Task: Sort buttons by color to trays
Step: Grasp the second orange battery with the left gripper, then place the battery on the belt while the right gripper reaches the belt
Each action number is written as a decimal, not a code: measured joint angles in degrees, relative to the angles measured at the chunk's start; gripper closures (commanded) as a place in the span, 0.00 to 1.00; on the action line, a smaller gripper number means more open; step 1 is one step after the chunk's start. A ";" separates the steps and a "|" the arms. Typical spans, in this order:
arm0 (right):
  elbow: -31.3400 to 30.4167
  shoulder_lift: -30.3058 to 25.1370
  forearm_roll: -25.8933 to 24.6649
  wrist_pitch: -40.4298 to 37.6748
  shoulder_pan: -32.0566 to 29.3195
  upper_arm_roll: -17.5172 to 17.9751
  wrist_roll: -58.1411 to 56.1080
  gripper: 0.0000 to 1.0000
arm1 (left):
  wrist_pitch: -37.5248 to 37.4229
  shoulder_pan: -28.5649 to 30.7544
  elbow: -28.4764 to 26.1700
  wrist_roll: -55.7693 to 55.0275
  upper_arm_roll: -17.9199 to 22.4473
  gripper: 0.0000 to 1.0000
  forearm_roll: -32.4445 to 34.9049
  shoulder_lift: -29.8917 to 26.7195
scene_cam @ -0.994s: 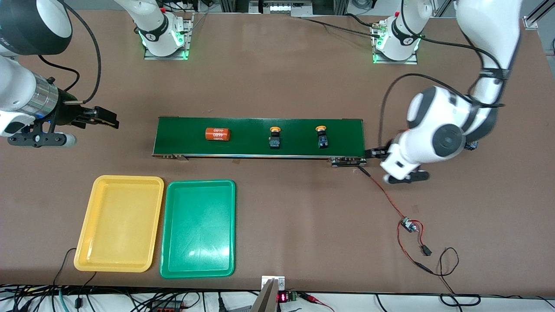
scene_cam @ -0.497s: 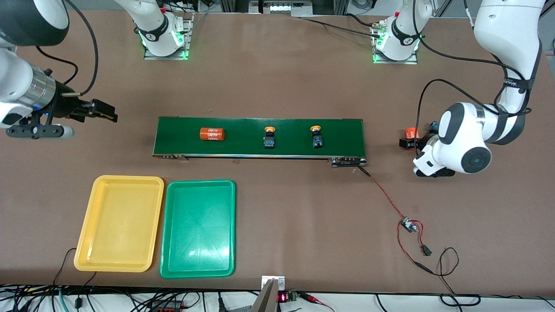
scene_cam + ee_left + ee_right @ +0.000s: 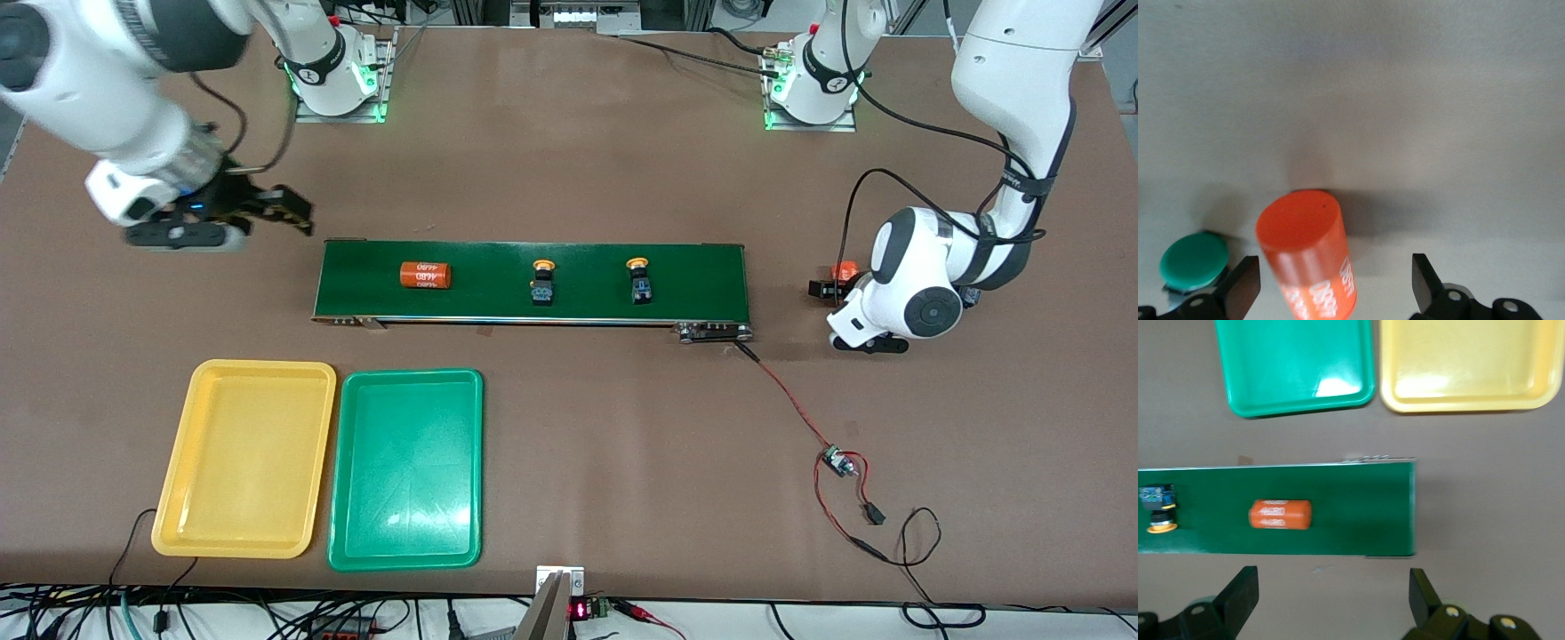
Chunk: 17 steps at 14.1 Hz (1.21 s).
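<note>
Two yellow-capped buttons point(image 3: 542, 283) point(image 3: 638, 280) stand on the dark green belt; one shows in the right wrist view point(image 3: 1158, 507). A green-capped button point(image 3: 1193, 260) stands on the table beside my left gripper; the left arm hides it in the front view. The yellow tray point(image 3: 244, 458) and green tray point(image 3: 406, 468) lie side by side, nearer the front camera than the belt, both bare. My left gripper point(image 3: 827, 283) point(image 3: 1335, 287) is open, its fingers either side of an orange cylinder point(image 3: 1305, 260) and apart from it. My right gripper point(image 3: 298, 216) point(image 3: 1331, 597) is open and empty over the table by the belt's end.
The conveyor belt point(image 3: 693, 267) runs across the middle of the table and carries an orange cylinder point(image 3: 425, 275) near the right arm's end. A red wire with a small board point(image 3: 836, 460) trails from the belt's other end toward the front camera.
My right gripper has swung in from the table's edge to the belt's end. My left arm has drawn off the belt's end to the orange cylinder. The belt's items have shifted toward the right arm's end.
</note>
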 measured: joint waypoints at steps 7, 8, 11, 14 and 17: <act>-9.25 0.67 0.00 15.90 -0.72 11.90 14.70 0.00 | 1.00 0.11 0.67 3.55 0.86 0.83 0.00 0.00; -9.58 1.17 0.00 16.54 -0.70 12.34 15.57 0.00 | -0.31 0.08 1.94 3.55 0.29 0.81 -0.13 -0.26; -9.68 3.34 -0.07 18.79 -0.10 12.69 18.31 0.00 | -2.33 -0.08 6.97 3.56 -4.06 0.79 -0.31 -1.24; -9.70 6.67 -3.47 21.63 1.81 12.88 21.02 0.00 | -3.33 -0.50 11.35 6.93 -10.98 0.83 -0.31 -1.55; -9.69 9.99 -7.53 22.95 2.98 13.17 21.96 0.00 | -3.83 -1.38 13.63 16.95 -17.52 0.84 -0.28 -1.60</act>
